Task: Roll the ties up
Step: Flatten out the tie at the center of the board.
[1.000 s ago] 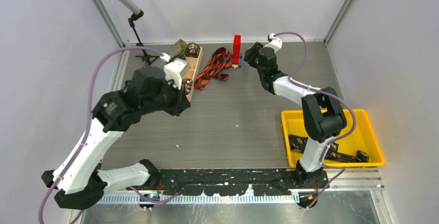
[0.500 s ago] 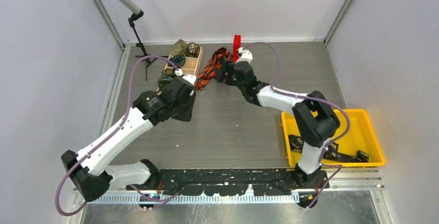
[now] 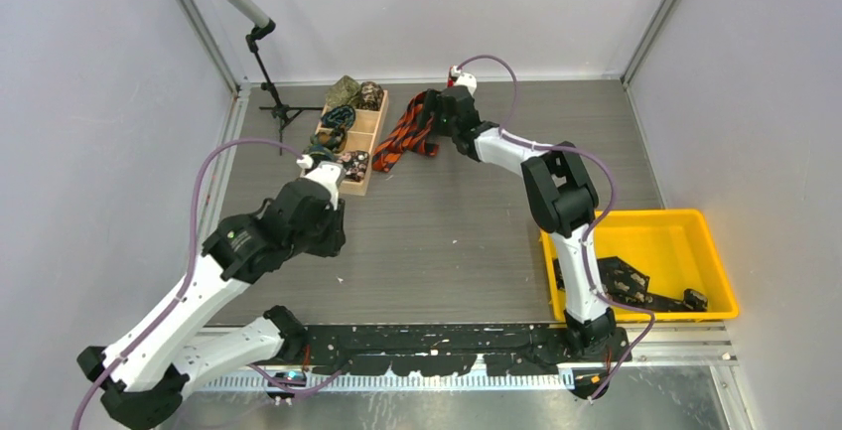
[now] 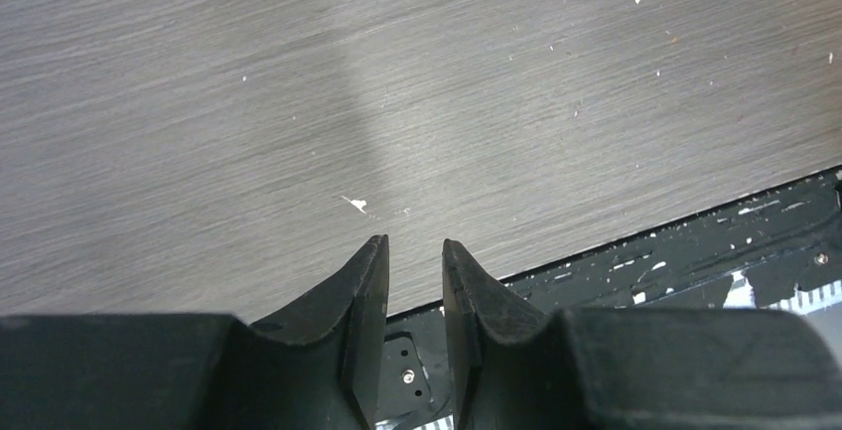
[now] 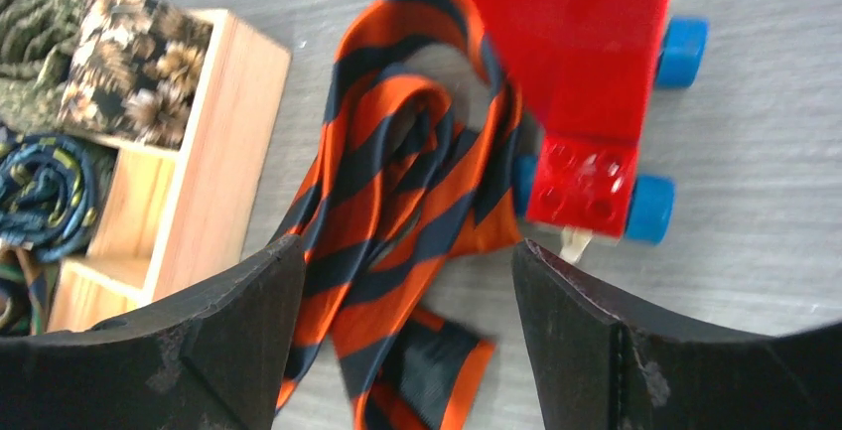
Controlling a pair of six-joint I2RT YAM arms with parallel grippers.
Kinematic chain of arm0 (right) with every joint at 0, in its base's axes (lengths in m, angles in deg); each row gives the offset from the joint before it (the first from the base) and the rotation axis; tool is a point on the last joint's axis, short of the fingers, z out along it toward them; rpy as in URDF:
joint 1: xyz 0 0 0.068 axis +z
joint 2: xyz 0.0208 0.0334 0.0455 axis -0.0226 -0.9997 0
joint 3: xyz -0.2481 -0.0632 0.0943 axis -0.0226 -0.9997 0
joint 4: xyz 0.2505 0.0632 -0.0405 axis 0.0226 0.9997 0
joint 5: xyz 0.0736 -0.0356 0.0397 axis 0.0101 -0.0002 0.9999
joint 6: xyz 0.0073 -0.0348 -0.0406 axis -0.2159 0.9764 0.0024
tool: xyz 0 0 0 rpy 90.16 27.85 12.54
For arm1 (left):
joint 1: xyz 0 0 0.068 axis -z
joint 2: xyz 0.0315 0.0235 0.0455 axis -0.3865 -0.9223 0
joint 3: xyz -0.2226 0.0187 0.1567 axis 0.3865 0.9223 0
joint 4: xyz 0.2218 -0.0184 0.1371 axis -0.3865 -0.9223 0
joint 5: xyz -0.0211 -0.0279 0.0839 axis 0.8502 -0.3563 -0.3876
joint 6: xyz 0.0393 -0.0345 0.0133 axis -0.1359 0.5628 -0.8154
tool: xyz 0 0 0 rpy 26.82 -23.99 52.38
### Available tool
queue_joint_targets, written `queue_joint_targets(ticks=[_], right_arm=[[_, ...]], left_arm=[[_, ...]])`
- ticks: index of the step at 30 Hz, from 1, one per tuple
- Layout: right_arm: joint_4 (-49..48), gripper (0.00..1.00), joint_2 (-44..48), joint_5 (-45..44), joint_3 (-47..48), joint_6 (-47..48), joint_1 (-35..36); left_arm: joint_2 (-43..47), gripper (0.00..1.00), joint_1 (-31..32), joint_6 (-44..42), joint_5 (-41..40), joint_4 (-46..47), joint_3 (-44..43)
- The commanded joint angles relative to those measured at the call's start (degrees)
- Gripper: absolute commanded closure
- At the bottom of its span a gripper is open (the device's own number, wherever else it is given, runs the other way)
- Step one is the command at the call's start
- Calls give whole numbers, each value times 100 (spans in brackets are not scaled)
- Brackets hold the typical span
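An orange-and-black striped tie lies loosely bunched on the table between a wooden box and a red toy block on blue wheels. In the right wrist view the tie lies right below and between my fingers. My right gripper hovers over its right side, jaws wide open and empty. Rolled ties sit in the box: green, floral and blue. My left gripper is over bare table, jaws a narrow gap apart and empty.
A yellow bin holding black parts stands at the right front. A microphone stand stands at the back left. A black rail runs along the near edge. Grey walls close in the table.
My left arm has pulled back from the wooden box toward the near edge. My right gripper has swung left from beside the toy block to over the orange-and-black tie.
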Motion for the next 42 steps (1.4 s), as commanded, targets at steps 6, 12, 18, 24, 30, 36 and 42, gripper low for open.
queue_joint_targets(ticks=[6, 12, 18, 24, 30, 36, 42], right_arm=[[534, 21, -663, 173, 1430, 434, -278], [789, 25, -1103, 520, 2017, 476, -355], [1023, 27, -1427, 596, 2264, 525, -393], [1298, 29, -1691, 635, 2599, 518, -453], [1617, 26, -1798, 240, 2855, 636, -465], [1570, 26, -1491, 110, 2675, 1013, -488], [1225, 25, -830, 413, 2076, 1008, -503]], left_arm=[[819, 73, -5, 174, 346, 87, 416], [1183, 74, -6, 176, 533, 204, 588], [1601, 76, -2, 325, 527, 337, 1016], [1883, 77, -7, 415, 517, 316, 1133], [1916, 78, -7, 456, 499, 340, 1167], [1875, 78, 0, 477, 487, 367, 1209], [1820, 78, -4, 449, 445, 445, 1255]])
